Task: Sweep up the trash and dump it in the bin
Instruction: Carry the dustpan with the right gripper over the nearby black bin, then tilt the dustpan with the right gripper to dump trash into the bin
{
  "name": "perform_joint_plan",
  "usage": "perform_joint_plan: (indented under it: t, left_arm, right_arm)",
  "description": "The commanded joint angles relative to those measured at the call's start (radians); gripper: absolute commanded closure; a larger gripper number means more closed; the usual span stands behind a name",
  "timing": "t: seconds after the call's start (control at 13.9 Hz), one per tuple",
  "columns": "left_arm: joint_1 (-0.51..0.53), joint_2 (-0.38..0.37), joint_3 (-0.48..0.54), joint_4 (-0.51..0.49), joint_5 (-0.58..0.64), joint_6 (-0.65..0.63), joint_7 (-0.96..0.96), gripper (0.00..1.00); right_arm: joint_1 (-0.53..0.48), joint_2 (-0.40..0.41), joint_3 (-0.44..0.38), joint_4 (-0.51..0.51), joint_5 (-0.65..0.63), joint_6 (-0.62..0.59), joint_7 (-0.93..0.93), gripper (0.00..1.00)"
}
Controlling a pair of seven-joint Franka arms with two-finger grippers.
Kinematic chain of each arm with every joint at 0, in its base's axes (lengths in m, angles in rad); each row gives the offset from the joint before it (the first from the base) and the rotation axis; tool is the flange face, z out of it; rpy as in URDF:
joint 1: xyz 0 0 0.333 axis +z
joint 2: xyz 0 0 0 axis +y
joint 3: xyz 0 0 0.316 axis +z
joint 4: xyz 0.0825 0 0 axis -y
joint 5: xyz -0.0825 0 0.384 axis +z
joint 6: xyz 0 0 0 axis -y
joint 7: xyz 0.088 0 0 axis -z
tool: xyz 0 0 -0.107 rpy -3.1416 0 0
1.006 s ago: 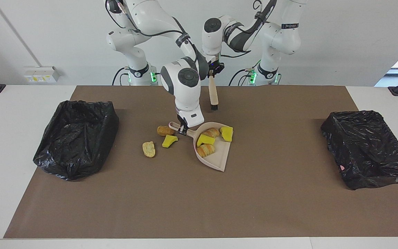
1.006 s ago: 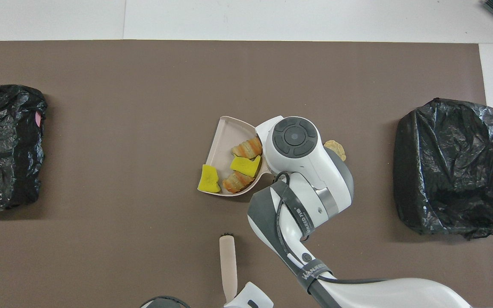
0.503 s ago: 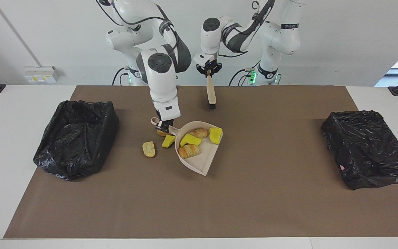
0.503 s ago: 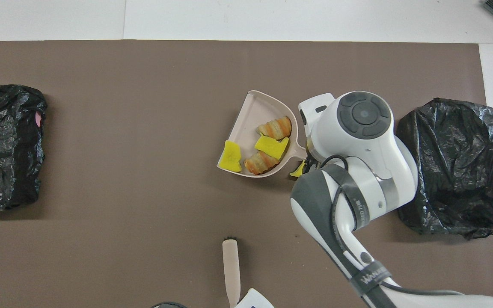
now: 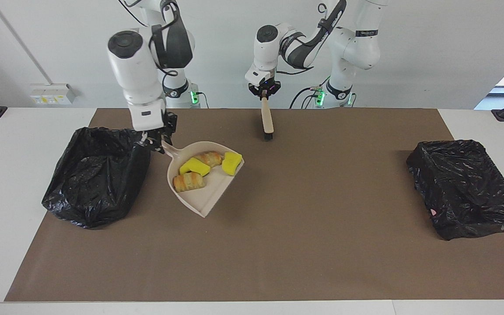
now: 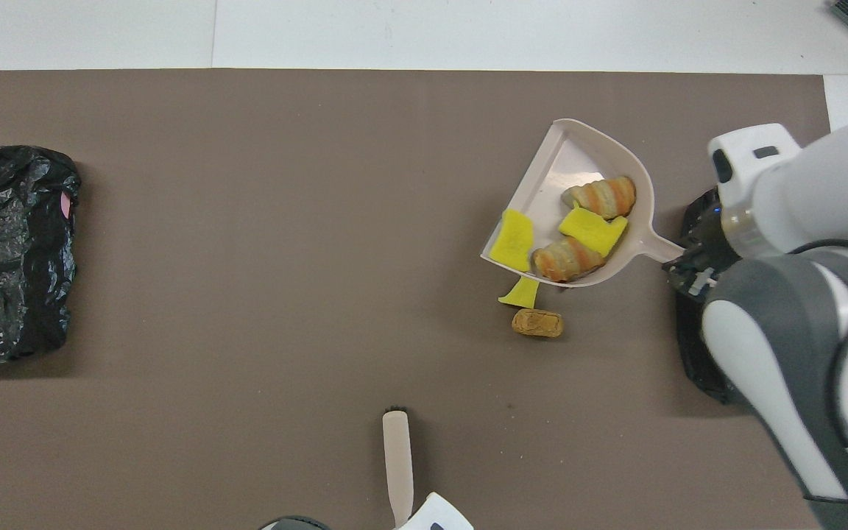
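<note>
My right gripper (image 5: 161, 145) is shut on the handle of the beige dustpan (image 5: 206, 199), which hangs over the mat right beside the black-bagged bin (image 5: 94, 183) at the right arm's end. In the pan lie pieces of trash: two yellow sponge scraps (image 5: 194, 166) and two orange-brown bread-like lumps (image 5: 188, 182). In the overhead view a yellow scrap (image 6: 520, 294) and a brown lump (image 6: 536, 322) lie on the mat by the dustpan (image 6: 560, 162). My left gripper (image 5: 264, 94) is shut on the beige brush (image 5: 267, 121), bristles down, over the mat's edge nearest the robots.
A second black-bagged bin (image 5: 466, 188) sits at the left arm's end of the brown mat (image 5: 304, 245). In the overhead view my right arm covers most of the bin (image 6: 689, 361) at its end. The brush (image 6: 397, 460) shows at the bottom.
My right arm has lifted the loaded dustpan and carried it from the middle of the mat to beside the bin at its end. The brush has barely moved.
</note>
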Motion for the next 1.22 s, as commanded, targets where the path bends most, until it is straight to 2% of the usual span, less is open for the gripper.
perform_joint_plan:
  t: [0.0, 0.07, 0.14, 0.22, 0.29, 0.36, 0.43, 0.5, 0.72, 1.15]
  left_arm:
    - [-0.012, 0.001, 0.016, -0.019, -0.016, 0.03, 0.025, 0.97]
    - [-0.01, 0.001, 0.018, -0.019, -0.016, 0.027, 0.046, 0.86]
    - [-0.009, 0.002, 0.019, -0.018, -0.016, 0.019, 0.065, 0.64]
    - [-0.003, 0.01, 0.022, -0.01, -0.016, 0.016, 0.088, 0.52]
    - [0.023, 0.022, 0.022, -0.003, -0.016, 0.013, 0.111, 0.49]
    - [0.042, 0.028, 0.022, 0.0, -0.014, 0.015, 0.123, 0.35]
    - [0.047, 0.037, 0.022, 0.01, -0.016, 0.013, 0.132, 0.15]
    - [0.054, 0.045, 0.024, 0.02, -0.014, 0.01, 0.149, 0.0]
    - [0.161, 0.048, 0.024, 0.077, 0.004, -0.032, 0.249, 0.0]
    - [0.436, 0.096, 0.025, 0.354, 0.096, -0.243, 0.542, 0.0]
  right_arm:
    - [-0.156, -0.05, 0.01, -0.001, -0.002, -0.068, -0.143, 1.0]
    - [-0.228, -0.054, 0.009, 0.004, -0.002, -0.097, -0.203, 1.0]
    - [-0.309, -0.057, 0.009, 0.005, -0.005, -0.105, -0.278, 1.0]
    - [-0.365, -0.061, 0.006, 0.005, -0.015, -0.105, -0.347, 1.0]
    - [-0.408, -0.066, 0.003, 0.002, -0.064, -0.102, -0.394, 1.0]
    - [-0.445, -0.073, 0.003, -0.001, -0.121, -0.097, -0.428, 1.0]
    - [-0.48, -0.078, 0.003, -0.004, -0.168, -0.088, -0.458, 1.0]
    - [-0.515, -0.078, 0.003, -0.004, -0.205, -0.085, -0.49, 1.0]
    - [-0.534, -0.066, 0.005, -0.019, -0.39, -0.042, -0.538, 1.0]
    - [-0.507, -0.041, 0.008, -0.09, -0.652, 0.091, -0.541, 1.0]
